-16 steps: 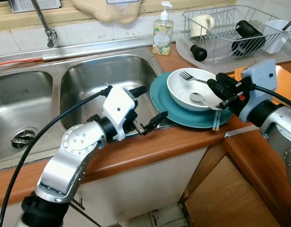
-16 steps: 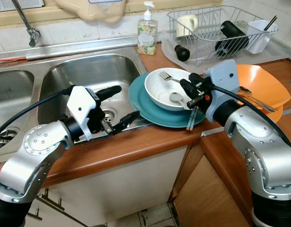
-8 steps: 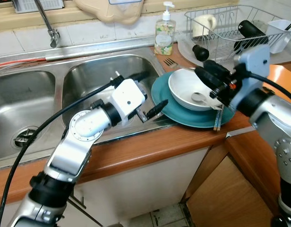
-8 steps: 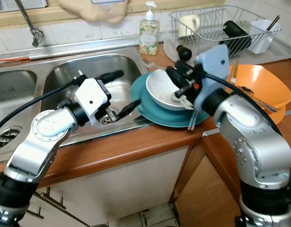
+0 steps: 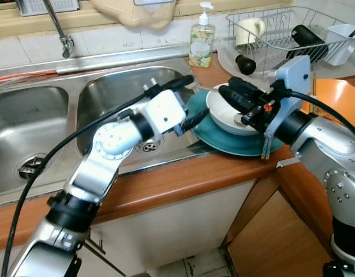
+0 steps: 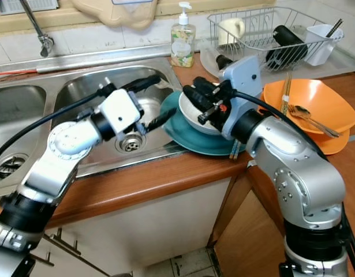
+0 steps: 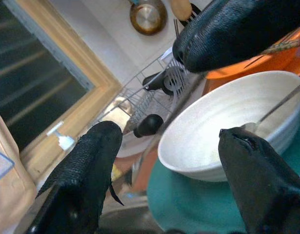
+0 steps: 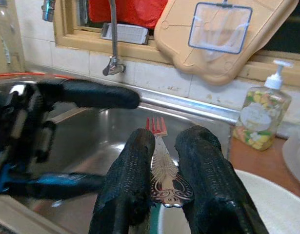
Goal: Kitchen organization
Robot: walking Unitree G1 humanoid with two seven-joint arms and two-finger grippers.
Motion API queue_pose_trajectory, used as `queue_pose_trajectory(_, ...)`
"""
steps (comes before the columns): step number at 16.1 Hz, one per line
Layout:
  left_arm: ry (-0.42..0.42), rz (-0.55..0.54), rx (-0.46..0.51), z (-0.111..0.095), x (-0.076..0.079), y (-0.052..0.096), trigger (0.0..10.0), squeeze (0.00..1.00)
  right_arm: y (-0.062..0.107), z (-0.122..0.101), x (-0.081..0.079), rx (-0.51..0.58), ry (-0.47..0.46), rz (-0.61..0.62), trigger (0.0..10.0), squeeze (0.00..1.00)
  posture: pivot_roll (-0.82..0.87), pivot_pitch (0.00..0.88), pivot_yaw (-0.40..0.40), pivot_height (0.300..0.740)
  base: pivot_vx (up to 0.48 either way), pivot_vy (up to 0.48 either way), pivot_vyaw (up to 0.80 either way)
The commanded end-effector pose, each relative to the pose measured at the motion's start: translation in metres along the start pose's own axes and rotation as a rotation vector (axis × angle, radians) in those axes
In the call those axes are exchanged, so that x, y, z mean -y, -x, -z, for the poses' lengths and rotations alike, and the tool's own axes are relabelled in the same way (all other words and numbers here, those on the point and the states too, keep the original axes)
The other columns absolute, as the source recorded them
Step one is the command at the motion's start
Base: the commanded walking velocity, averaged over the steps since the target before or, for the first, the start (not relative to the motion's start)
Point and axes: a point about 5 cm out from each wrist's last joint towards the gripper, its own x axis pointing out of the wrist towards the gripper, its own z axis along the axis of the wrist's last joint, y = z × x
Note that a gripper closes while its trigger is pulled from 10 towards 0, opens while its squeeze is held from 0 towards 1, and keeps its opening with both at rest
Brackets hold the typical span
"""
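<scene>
A white bowl [image 5: 221, 117] sits on a teal plate [image 5: 229, 142] on the wooden counter beside the sink. A spoon [image 7: 275, 106] lies in the bowl. My right gripper [image 5: 226, 90] hovers over the bowl's left side, shut on a silver fork [image 8: 157, 146] whose tines point toward the sink. My left gripper [image 5: 198, 95] is open at the plate's left edge, one finger above the bowl's rim and one beside the plate, with the fork's tines at the gap between its fingers. Chopsticks [image 5: 264, 148] rest on the plate's right edge.
A double steel sink [image 5: 108, 95] with a faucet [image 5: 60, 34] lies to the left. A soap bottle [image 5: 200, 40] stands behind the plate. At the back right, a dish rack [image 5: 275, 34] holds a mug and black bottles. An orange bowl [image 6: 310, 107] holds a spoon and chopsticks.
My right gripper has taken the fork out of the bowl and carried it left over the bowl's left side. My left gripper has risen from the sink's edge to the plate's left edge.
</scene>
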Motion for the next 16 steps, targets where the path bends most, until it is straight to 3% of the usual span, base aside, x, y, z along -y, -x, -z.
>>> queue_pose_trajectory(1,-0.047,-0.006,-0.002,0.001,-0.003,-0.003,0.0,0.0,0.0,-0.007,-0.007,0.025,0.006,-0.029,0.0,0.0,-0.09,0.0,0.075,0.74,0.0,0.0,0.0)
queue_pose_trajectory(5,-0.119,0.017,-0.011,0.006,-0.005,-0.007,0.0,0.0,-0.002,-0.006,-0.01,0.031,-0.02,-0.04,0.0,0.0,-0.09,0.0,0.066,0.74,0.0,0.0,0.0)
queue_pose_trajectory(16,-0.212,-0.013,-0.025,0.016,-0.004,-0.008,0.0,0.0,-0.005,-0.002,-0.019,0.021,-0.043,-0.078,0.0,0.0,-0.09,0.0,0.048,0.74,0.0,0.0,0.0)
